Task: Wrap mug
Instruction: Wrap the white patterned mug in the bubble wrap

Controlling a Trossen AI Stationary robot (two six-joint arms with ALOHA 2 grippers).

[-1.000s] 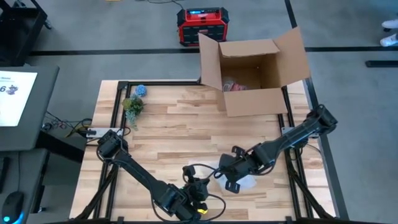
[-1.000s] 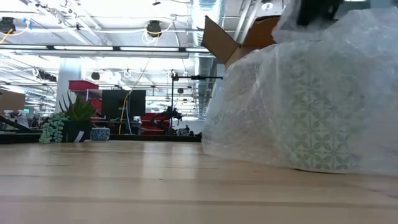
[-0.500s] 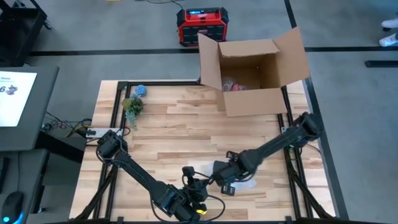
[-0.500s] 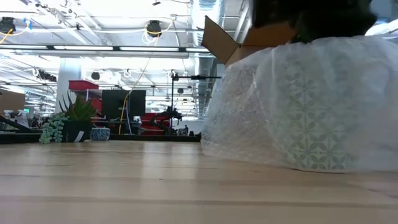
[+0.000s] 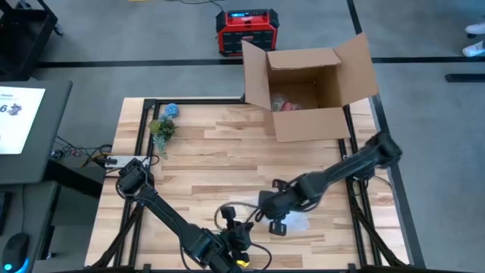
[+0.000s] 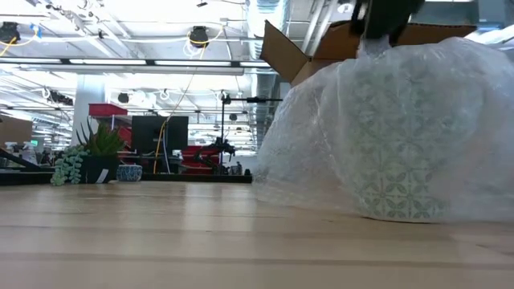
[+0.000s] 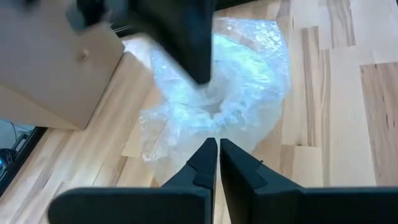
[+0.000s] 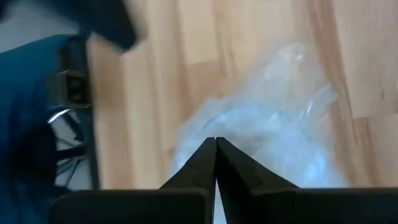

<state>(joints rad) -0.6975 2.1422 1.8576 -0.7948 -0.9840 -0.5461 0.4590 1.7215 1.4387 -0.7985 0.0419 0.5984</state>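
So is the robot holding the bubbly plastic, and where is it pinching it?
No. Both hands, left and right, look pinched shut on nothing, with the bubble wrap beyond their fingertips. The mug sits wrapped on the table; neither hand grips it.

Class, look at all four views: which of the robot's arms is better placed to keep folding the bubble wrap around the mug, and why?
Probably the right: its claw sits directly over the clear bubble-wrap bundle covering the patterned mug. The left claw is shut beside it.

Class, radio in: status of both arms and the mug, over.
Left gripper shut beside wrap. Right gripper shut over wrap. Mug inside wrap. Box clear behind.
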